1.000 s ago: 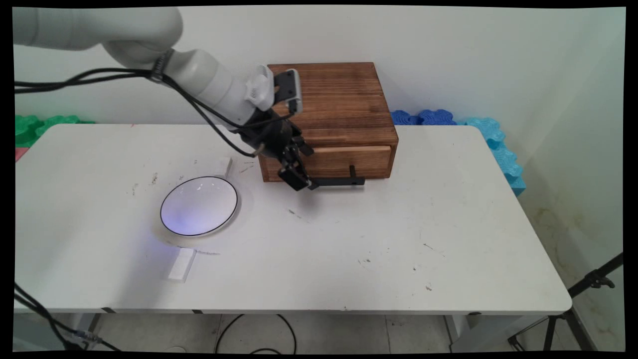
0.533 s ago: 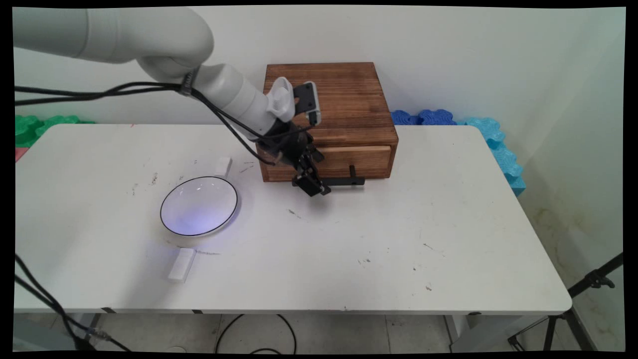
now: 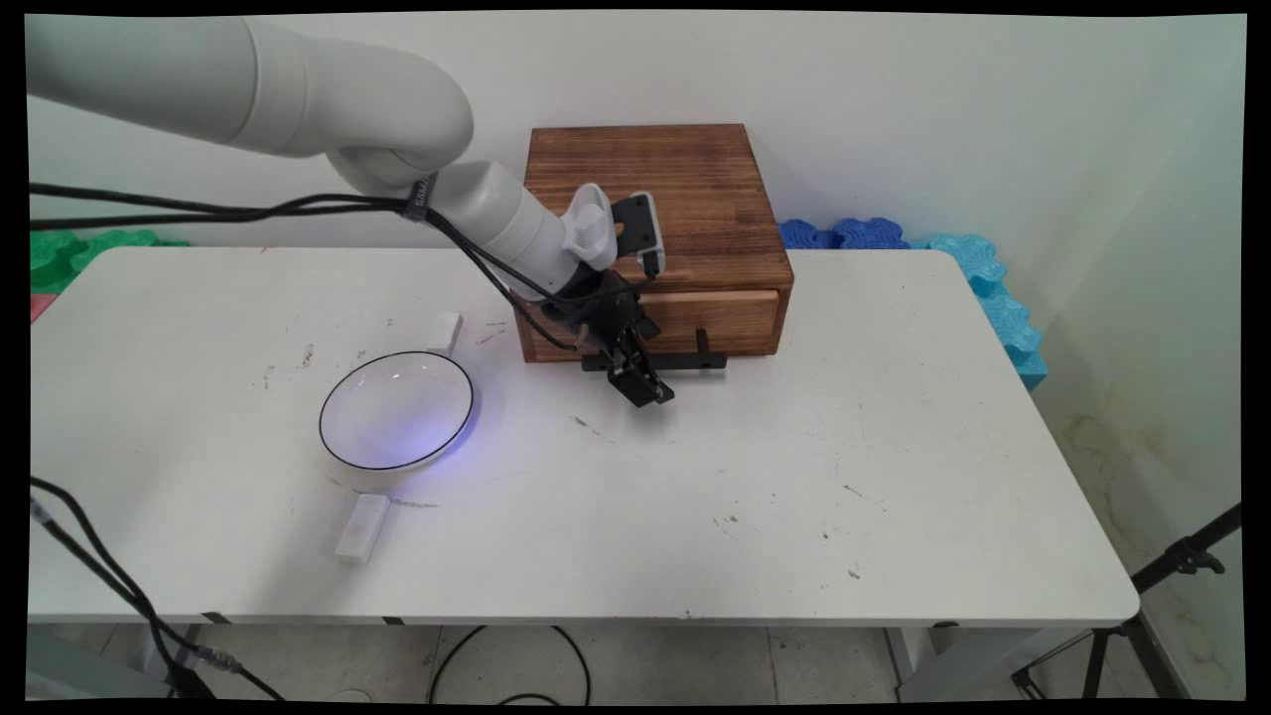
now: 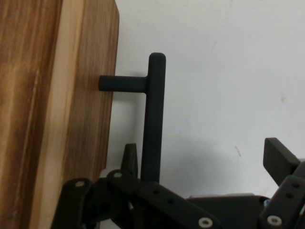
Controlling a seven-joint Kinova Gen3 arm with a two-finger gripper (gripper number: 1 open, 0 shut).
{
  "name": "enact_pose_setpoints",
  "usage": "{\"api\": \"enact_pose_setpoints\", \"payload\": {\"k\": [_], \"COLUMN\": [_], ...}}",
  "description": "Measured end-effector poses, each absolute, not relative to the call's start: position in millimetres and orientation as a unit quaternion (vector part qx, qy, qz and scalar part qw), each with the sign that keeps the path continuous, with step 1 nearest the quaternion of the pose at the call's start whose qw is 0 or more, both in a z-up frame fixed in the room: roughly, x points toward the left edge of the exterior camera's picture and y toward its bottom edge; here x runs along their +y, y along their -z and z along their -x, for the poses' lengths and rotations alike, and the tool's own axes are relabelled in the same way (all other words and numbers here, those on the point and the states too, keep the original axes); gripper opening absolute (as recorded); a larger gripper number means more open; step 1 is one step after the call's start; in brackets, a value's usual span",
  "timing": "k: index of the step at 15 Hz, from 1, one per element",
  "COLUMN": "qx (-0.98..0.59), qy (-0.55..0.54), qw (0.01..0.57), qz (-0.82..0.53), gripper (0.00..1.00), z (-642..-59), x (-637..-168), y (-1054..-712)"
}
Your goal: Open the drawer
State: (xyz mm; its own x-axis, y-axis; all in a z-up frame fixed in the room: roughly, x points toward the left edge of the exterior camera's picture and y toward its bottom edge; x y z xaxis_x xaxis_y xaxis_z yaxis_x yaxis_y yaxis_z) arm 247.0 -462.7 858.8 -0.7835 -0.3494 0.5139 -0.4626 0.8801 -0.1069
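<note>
We see the tool [image 3: 643, 385] low over the white desk [image 3: 794, 477], right in front of the wooden drawer box [image 3: 685, 199], w/ its jaws spread wide. In hand view the tool [image 4: 205, 167] straddles the black drawer handle [image 4: 153, 119]: one finger [image 4: 129, 160] sits between the bar and the drawer front [image 4: 86, 95], the other finger [image 4: 279, 160] is well out on the far side of the bar, over bare desk. Neither pad clearly presses the bar; we can't tell if the near finger touches it. In main view the handle [image 3: 695, 361] runs along the drawer front [image 3: 715, 320], standing off on short posts, drawer looks closed. Box stands at the desk's far side near the wall. To the tool's left, apart from it, a white bowl w/ black rim [image 3: 395, 409] sits on the desk. One small white block [image 3: 445, 332] lies just beyond the bowl, another white block [image 3: 361, 526] just on its near side. Black cables [image 3: 248, 209] hang off the arm. Green foam pieces [image 3: 70, 253] & blue foam pieces [image 3: 894, 236] lie behind the desk.
</note>
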Motion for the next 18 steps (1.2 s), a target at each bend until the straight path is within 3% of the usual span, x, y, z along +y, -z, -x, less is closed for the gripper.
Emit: {"api": "enact_pose_setpoints", "payload": {"k": [18], "qx": [-0.945], "qy": [-0.111], "qw": [0.228], "qz": [-0.208], "gripper": [1.00], "z": [-235.7], "x": [-475.1], "y": [-819.3]}}
